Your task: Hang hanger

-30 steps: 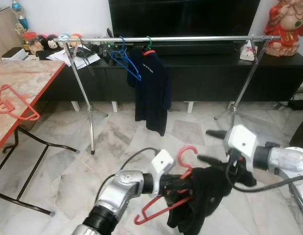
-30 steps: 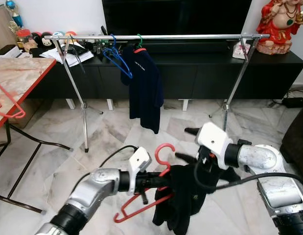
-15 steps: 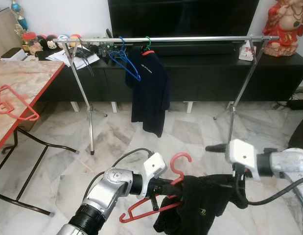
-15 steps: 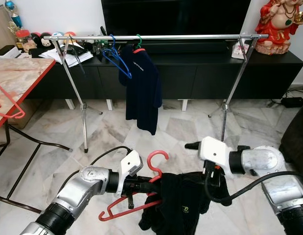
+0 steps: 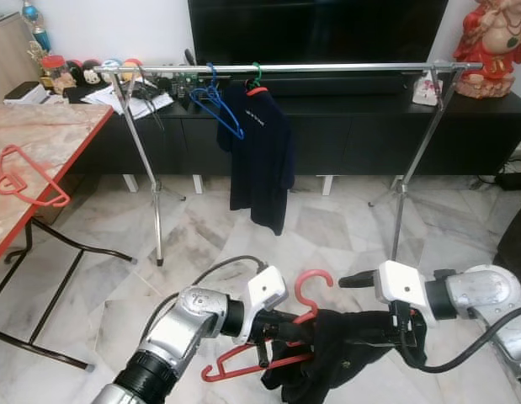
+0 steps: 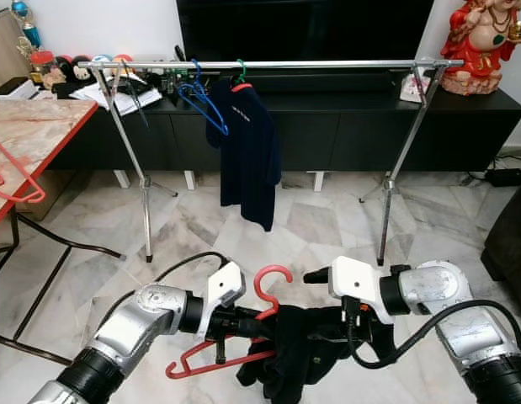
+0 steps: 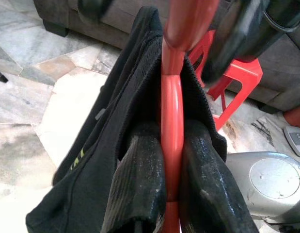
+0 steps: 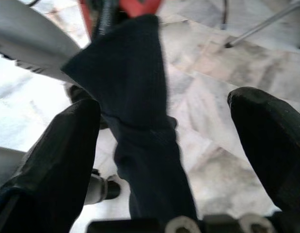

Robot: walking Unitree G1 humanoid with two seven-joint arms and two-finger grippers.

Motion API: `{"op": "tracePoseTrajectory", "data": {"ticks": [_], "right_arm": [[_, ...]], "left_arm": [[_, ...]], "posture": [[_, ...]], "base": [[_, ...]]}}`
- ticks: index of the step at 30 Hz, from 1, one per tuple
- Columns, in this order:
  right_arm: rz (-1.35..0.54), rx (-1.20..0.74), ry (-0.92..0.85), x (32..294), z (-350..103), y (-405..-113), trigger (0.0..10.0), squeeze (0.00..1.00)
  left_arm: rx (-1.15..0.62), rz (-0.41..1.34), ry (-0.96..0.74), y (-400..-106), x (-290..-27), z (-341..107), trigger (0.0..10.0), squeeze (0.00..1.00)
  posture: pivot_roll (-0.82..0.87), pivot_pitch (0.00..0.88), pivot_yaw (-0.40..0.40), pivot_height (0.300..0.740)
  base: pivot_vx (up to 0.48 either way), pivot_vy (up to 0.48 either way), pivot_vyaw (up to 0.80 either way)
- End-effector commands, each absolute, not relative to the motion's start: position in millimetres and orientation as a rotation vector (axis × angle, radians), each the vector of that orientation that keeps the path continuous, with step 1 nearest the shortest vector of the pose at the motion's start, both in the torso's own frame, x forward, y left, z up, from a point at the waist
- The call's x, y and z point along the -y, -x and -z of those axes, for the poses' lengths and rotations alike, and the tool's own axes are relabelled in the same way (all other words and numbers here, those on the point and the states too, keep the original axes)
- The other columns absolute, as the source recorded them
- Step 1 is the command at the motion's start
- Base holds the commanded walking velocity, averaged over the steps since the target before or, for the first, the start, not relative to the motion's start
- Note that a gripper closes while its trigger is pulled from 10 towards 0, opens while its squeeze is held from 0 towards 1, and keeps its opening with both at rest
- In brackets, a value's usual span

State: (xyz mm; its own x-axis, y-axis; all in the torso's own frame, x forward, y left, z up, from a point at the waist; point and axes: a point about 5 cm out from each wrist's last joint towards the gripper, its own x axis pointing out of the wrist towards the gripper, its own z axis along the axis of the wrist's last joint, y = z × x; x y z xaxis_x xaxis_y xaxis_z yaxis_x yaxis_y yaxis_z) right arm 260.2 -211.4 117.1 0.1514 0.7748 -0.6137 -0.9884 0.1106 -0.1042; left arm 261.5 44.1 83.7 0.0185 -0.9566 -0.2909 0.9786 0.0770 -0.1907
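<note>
I am pinching the red hanger in my left tool; right tool spread around the shirt. The rail is lying well ahead and above.

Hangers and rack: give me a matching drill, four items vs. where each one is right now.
Items:
1. red hanger with black garment
2. blue hanger
3. navy shirt
4. second red hanger

Places:
A. lying on the marble-top table
B. clamped in the left gripper, high over the floor
C. bare on the rail, left of the shirt
D. hanging from the rail on a hanger

Pairs: 1-B, 2-C, 3-D, 4-A

The right gripper has its jaws open around a fold of the black garment.
</note>
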Motion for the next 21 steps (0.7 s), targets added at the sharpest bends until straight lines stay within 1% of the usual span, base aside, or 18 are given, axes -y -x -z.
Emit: {"op": "tracePoseTrajectory", "data": {"ticks": [1,8,14,16,17,18,19,20,21], "right_arm": [[-1.393,-0.46,0.56,207.6,-117.0,-260.0,10.0,0.0],[-1.416,-0.485,0.561,206.3,-112.3,-258.8,10.0,0.0],[-1.448,-0.544,0.574,208.2,-106.2,-255.5,10.0,0.0],[-1.452,-0.544,0.565,208.0,-106.3,-255.5,7.5,0.0],[-1.452,-0.544,0.565,208.0,-106.3,-255.5,7.5,0.0],[-1.457,-0.545,0.558,207.1,-105.6,-255.6,4.7,0.0],[-1.463,-0.544,0.552,205.9,-105.0,-255.5,1.2,0.0],[-1.467,-0.543,0.548,204.9,-104.5,-255.4,0.0,0.0],[-1.472,-0.539,0.541,203.1,-104.2,-255.4,0.0,0.0]], "left_arm": [[-0.318,1.533,-0.109,-265.0,-38.2,-97.1,10.0,0.0],[-0.309,1.547,-0.115,-265.5,-36.1,-99.5,10.0,0.0],[-0.289,1.537,-0.119,-268.3,-33.9,-101.7,10.0,0.0],[-0.278,1.528,-0.125,-269.9,-33.7,-102.8,10.0,0.0],[-0.278,1.528,-0.125,-269.9,-33.7,-102.8,10.0,0.0],[-0.276,1.522,-0.131,-270.7,-33.7,-102.6,10.0,0.0],[-0.277,1.521,-0.133,-271.0,-33.8,-102.4,10.0,0.0],[-0.278,1.52,-0.133,-271.2,-33.7,-102.3,10.0,0.0],[-0.278,1.519,-0.132,-271.6,-33.9,-102.6,10.0,0.0]], "posture": [[-0.16,0.0,0.001,0.74],[-0.16,0.0,0.0,0.74],[-0.16,0.0,-0.003,0.74],[-0.16,0.0,-0.006,0.74],[-0.16,0.0,-0.006,0.74],[-0.15,0.0,-0.009,0.74],[-0.15,0.0,-0.009,0.74],[-0.15,0.0,-0.011,0.74],[-0.15,0.0,-0.011,0.74]], "base": [[0.0,0.0,0.0],[0.0,0.0,0.0],[0.0,0.0,0.0],[0.0,0.0,0.0],[0.0,0.0,0.0],[0.0,0.0,0.0],[0.0,0.0,0.0],[0.0,0.0,0.0],[0.0,0.0,0.0]]}}
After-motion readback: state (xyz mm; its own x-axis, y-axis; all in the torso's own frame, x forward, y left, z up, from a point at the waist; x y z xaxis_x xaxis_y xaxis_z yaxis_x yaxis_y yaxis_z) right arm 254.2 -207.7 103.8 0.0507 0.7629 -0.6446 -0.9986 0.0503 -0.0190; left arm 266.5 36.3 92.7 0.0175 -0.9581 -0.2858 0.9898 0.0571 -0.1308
